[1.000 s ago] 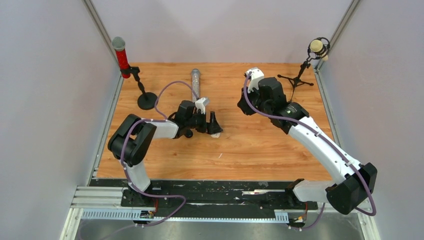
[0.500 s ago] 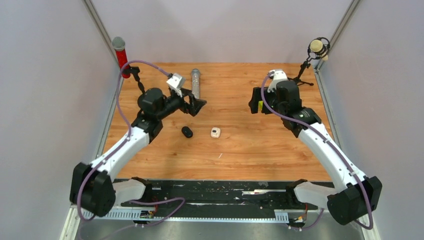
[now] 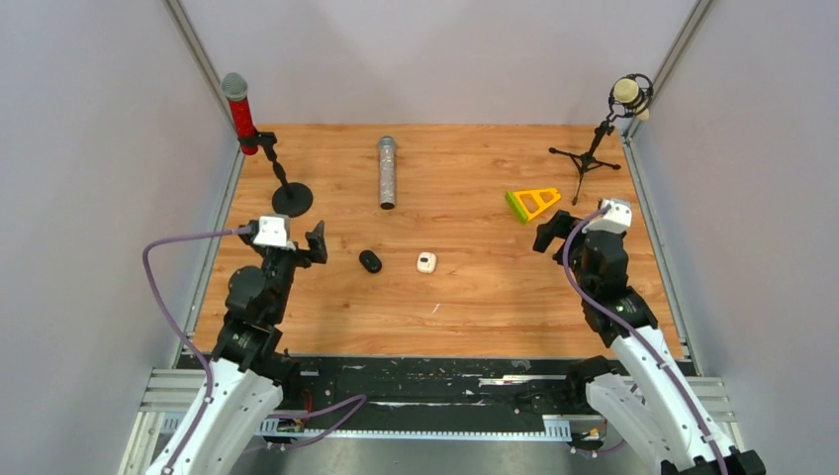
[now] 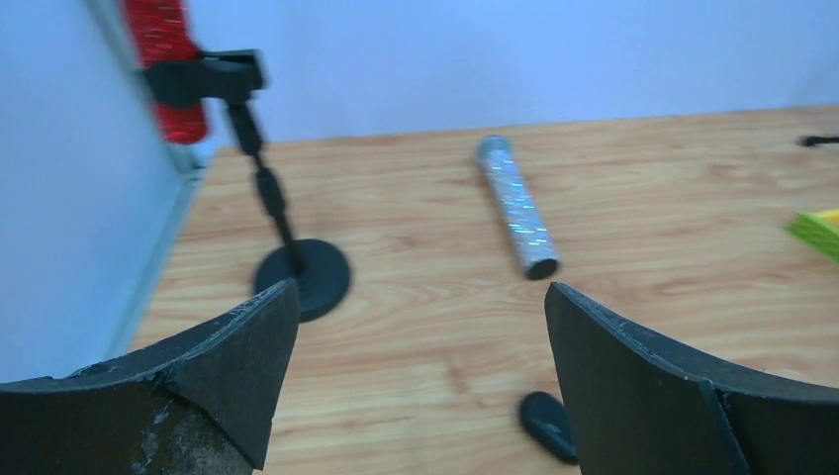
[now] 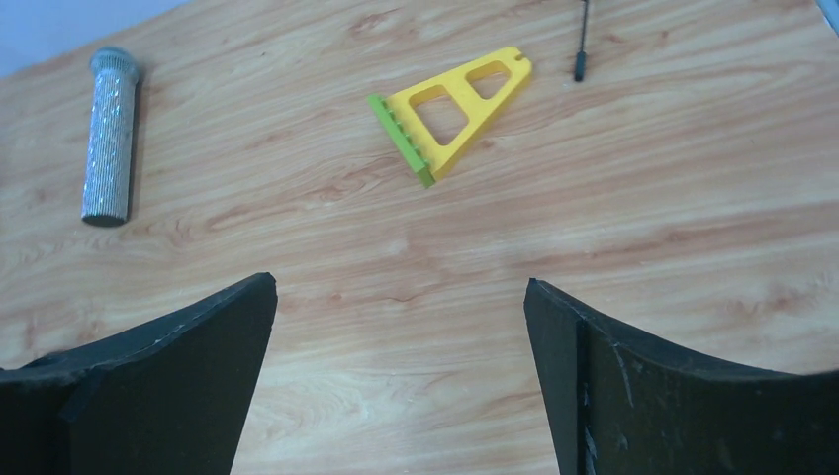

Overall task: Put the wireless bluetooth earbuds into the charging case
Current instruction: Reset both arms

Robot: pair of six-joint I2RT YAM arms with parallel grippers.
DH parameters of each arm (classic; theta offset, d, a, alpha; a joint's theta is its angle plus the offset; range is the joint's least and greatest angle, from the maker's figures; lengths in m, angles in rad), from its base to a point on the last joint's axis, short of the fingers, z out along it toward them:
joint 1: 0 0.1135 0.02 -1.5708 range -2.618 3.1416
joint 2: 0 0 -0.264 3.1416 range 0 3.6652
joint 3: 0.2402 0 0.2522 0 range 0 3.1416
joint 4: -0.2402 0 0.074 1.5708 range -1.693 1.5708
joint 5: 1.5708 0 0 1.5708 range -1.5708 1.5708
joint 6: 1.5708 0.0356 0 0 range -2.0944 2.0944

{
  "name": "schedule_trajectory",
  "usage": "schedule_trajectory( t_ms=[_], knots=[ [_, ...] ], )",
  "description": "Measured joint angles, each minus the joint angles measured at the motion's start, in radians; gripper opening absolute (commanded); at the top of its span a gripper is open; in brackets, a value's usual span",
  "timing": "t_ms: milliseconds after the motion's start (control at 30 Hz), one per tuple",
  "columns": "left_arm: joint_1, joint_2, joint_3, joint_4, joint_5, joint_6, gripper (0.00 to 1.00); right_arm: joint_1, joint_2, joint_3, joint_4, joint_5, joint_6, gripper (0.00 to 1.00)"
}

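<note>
A small black charging case [image 3: 370,261] lies on the wooden table [image 3: 475,297], and a small white case [image 3: 426,262] lies just to its right. The earbuds are not to be made out in any view. My left gripper [image 3: 313,245] hangs open near the table's left side, well left of the black case. In the left wrist view the black case [image 4: 547,424] peeks out beside the right finger, outside the open left gripper [image 4: 420,287]. My right gripper [image 3: 549,235] is open at the right, with only bare wood between the tips of the right gripper [image 5: 401,280].
A yellow and green triangular tool [image 3: 531,203] lies at the back right. A silver microphone [image 3: 386,172] lies at the back centre. A red microphone on a stand [image 3: 292,200] is at the back left, a tripod stand [image 3: 591,158] at the back right. A thin white sliver [image 3: 435,309] lies near the front.
Both arms have pulled back towards the sides. The right gripper has opened and left the yellow tool on the table. The left arm has moved off the two cases.
</note>
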Motion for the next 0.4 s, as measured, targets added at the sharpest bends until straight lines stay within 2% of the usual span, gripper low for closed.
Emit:
schedule_trajectory(
  t_ms=[100, 233, 400],
  knots=[
    [0.031, -0.073, -0.04, -0.006, -0.098, 0.118, 1.0, 0.0, -0.071, -0.069, 0.026, 0.064, 0.058, 1.0],
    [0.069, -0.069, -0.128, -0.001, -0.232, 0.274, 1.0, 0.0, -0.143, -0.148, 0.083, 0.116, 0.105, 1.0],
    [0.096, -0.054, -0.179, -0.092, -0.275, 0.312, 1.0, 0.0, -0.162, -0.227, 0.144, 0.175, 0.145, 1.0]
  ],
)
